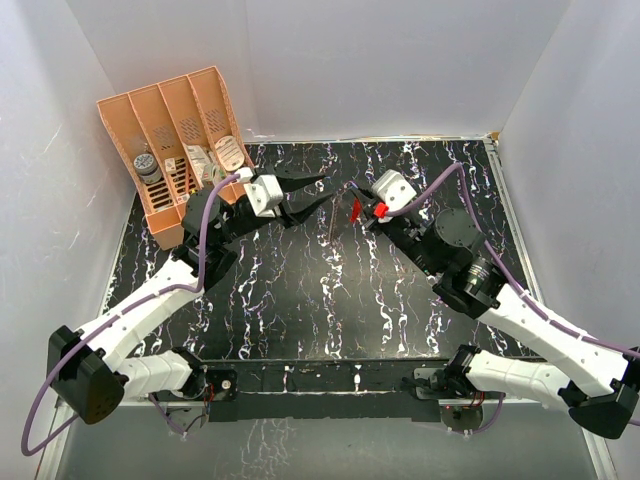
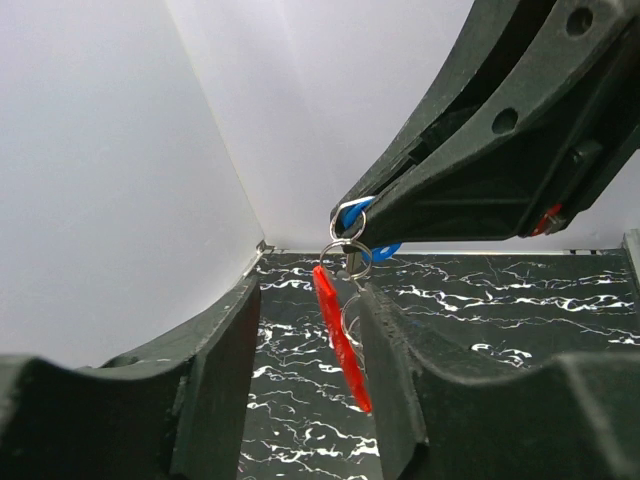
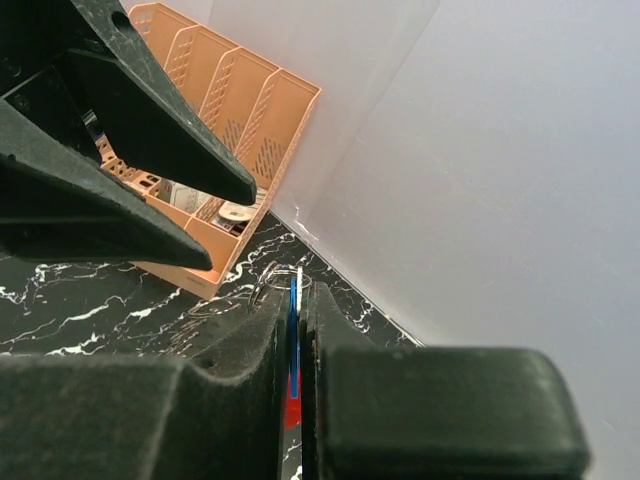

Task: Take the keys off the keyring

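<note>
an orange organiser point(image 1: 170, 120) stands at the far left corner of the black marbled table point(image 1: 300, 300), behind the left jaws and well apart from them. the left gripper point(image 1: 324, 192) is raised above the table. its jaws stand partly apart, with a clear gap between the two fingers point(image 2: 215, 380), and they close on nothing. the keyring point(image 2: 340, 340) hangs just beyond that gap. its red fob dangles edge-on beyond the left fingertips, nearer the right-hand finger in the left wrist view. its thin silvery ring point(image 2: 350, 252) sits just above the left fingertips and just below the tip of the right jaws. the keys point(image 2: 352, 212) show as blue heads right at the tip of the right jaws, one poking out above the ring and another beside it. the right gripper point(image 1: 354, 190) faces the left one almost tip to tip, with its jaws pinched tight on the keys. in its own wrist view a blue key head fills the slit between its fingers, with red lower in the same slit. the whole bundle hangs clear of the table, carried by the right jaws alone.
</note>
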